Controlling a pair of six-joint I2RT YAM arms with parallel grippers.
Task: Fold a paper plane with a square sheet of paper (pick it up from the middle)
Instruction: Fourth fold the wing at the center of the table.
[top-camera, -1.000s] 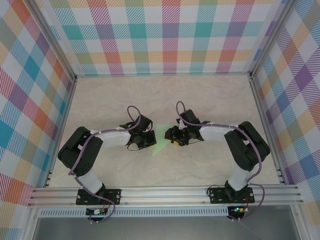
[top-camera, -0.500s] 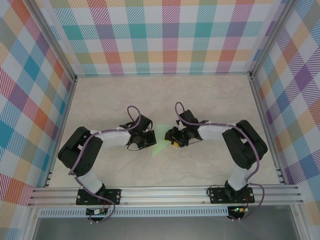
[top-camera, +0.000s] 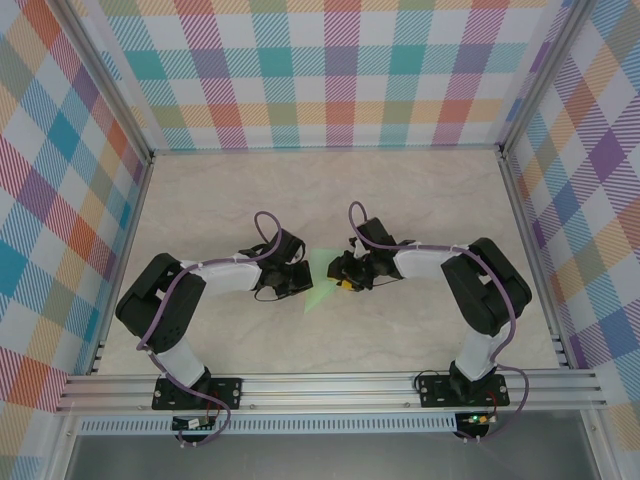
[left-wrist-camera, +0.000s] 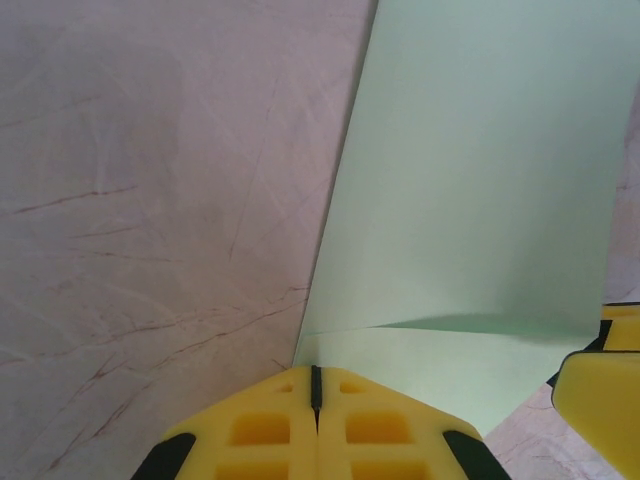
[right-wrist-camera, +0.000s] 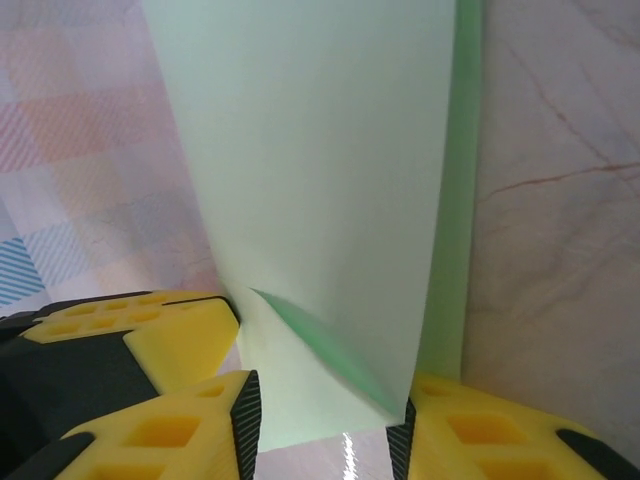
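Closest in, the left end effector (left-wrist-camera: 315, 385) is closed tight and appears to pinch the corner of the pale green paper (left-wrist-camera: 480, 190), which rises from its tips as a standing flap. Opposite, the right end effector (right-wrist-camera: 325, 430) is open, its fingers (right-wrist-camera: 170, 430) straddling that flap low down. From above, the paper sits on the tabletop (top-camera: 420, 200) between the two arms. To crease well, the right should probably squeeze squarely on the fold line while the left holds firm, edges aligned.
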